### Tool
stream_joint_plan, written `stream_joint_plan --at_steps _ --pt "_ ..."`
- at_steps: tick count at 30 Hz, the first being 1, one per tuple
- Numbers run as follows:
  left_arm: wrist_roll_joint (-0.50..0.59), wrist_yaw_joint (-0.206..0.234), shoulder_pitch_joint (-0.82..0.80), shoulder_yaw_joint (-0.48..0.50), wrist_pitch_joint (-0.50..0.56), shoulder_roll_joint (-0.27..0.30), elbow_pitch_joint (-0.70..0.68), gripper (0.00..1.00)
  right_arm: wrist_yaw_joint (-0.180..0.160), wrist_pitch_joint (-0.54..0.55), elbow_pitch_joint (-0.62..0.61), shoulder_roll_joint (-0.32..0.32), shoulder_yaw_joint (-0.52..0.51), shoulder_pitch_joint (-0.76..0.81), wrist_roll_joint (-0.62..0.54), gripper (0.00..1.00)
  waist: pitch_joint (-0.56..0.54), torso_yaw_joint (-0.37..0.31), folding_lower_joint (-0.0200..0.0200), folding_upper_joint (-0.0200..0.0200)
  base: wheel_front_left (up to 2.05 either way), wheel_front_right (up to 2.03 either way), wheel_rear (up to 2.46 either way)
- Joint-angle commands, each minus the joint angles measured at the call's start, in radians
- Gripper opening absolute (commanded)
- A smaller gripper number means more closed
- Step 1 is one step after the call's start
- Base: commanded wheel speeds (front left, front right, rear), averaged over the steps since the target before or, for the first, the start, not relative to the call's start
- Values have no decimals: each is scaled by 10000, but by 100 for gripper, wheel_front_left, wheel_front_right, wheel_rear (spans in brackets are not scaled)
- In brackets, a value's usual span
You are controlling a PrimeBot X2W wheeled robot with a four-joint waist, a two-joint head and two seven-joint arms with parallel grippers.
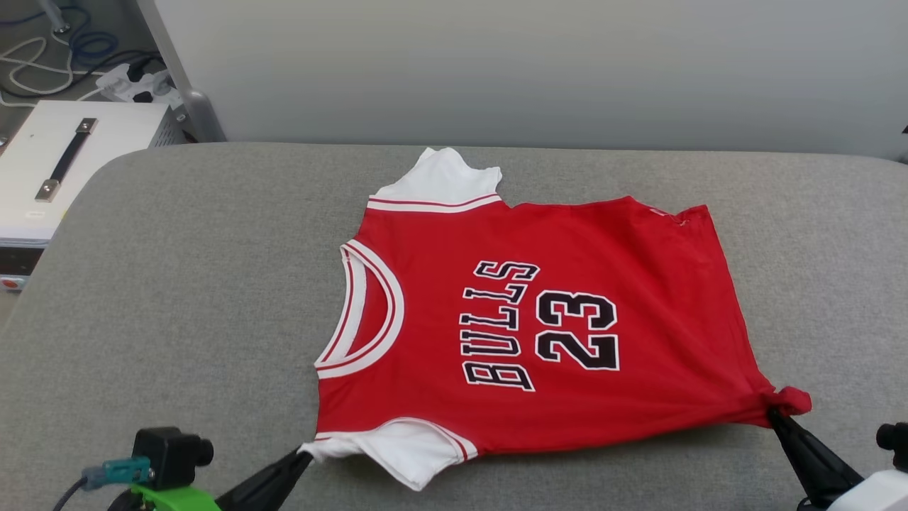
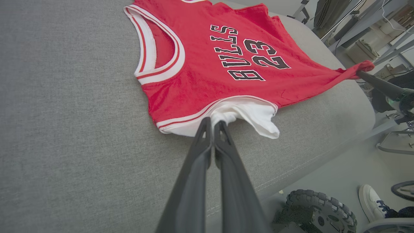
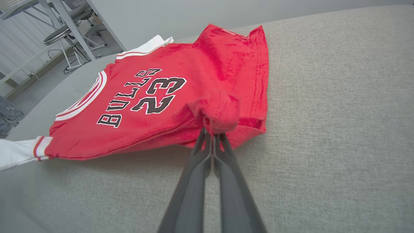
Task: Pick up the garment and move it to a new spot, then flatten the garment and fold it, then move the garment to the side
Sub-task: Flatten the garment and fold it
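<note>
Garment (image 1: 539, 326) sleeve in shut left hand (image 2: 213, 124), hem corner in shut right hand (image 3: 212, 132)

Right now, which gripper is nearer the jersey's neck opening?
Left. The left gripper pinches the near white sleeve beside the neck opening; the right gripper pinches the hem corner.

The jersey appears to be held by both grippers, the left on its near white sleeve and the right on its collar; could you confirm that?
Not quite: the right gripper pinches a bunched bottom-hem corner of the jersey, not the collar, as the right wrist view shows. The left gripper is indeed shut on the near white sleeve.
</note>
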Motion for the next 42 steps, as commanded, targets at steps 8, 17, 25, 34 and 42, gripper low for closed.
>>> stream_joint_plan --at_steps 8,17,25,34,42 --pt "399 130 -1634 156 494 -514 96 0 -13 531 -355 394 -540 -802 -464 0 560 -280 1 0 0 0 0" --pt "509 215 -2957 477 719 -824 751 0 -13 1112 -99 791 -592 -1791 -837 0 1315 -612 1 0 0 0 0" --pt "665 117 -4225 529 1157 -1028 1602 0 -13 1548 470 984 -244 -2959 -1069 0 2055 -748 1 0 0 0 0" --pt "1139 -175 -5673 105 1602 -1463 3646 0 -13 1868 1523 1141 333 -4070 -1410 0 2460 -857 1 0 0 0 0" --pt "1664 -327 -6327 -414 1370 -1981 5195 72 -13 2035 2267 1210 517 -4440 -1414 24 2494 -928 1 0 0 0 0"
